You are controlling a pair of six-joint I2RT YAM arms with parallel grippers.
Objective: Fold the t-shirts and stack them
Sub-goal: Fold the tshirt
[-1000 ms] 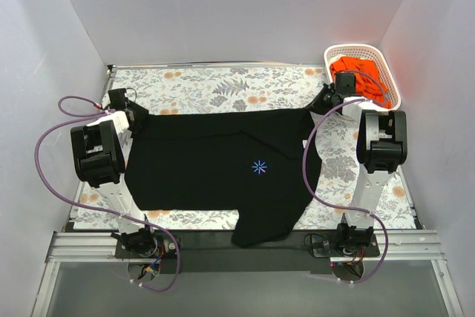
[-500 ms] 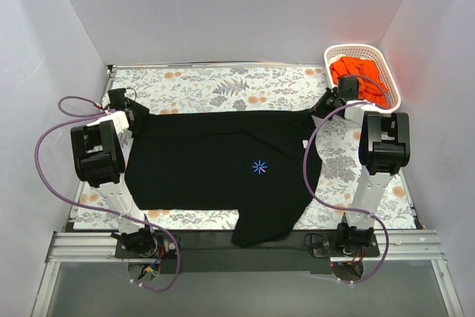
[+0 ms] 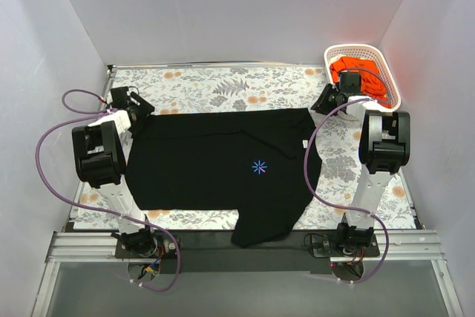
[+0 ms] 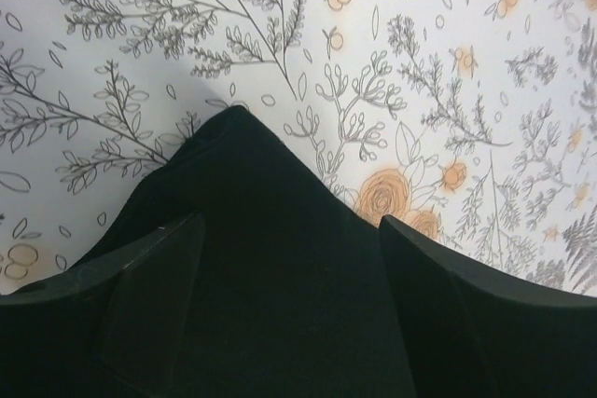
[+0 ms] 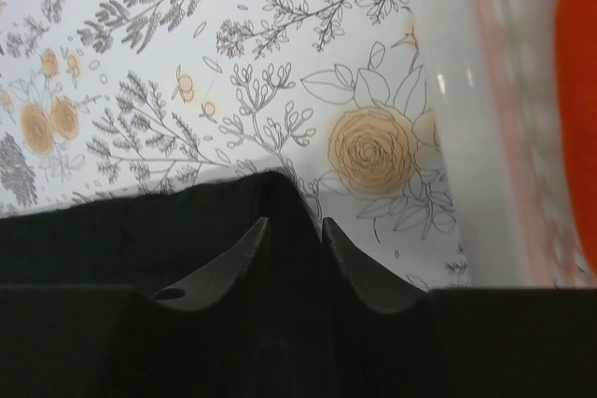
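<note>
Lying spread flat across the middle of the flowered table (image 3: 223,87), the black t-shirt (image 3: 208,161) shows its starburst logo (image 3: 259,167) face up, one flap reaching over the near edge; the orange t-shirts (image 3: 358,70) sit heaped in the white basket (image 3: 394,94) at the far right corner. From above, the left gripper (image 3: 139,111) meets the shirt's far left corner and the right gripper (image 3: 325,102) hangs just beside its far right corner; neither pair of fingers can be read there. The left wrist view shows its fingers (image 4: 154,291) wide apart, a peak of black cloth lying loose between them; the right wrist view shows its fingers (image 5: 229,263) narrowly apart either side of a raised ridge of cloth, and I cannot tell whether they pinch it; that view alone shows the basket wall close on its right.
</note>
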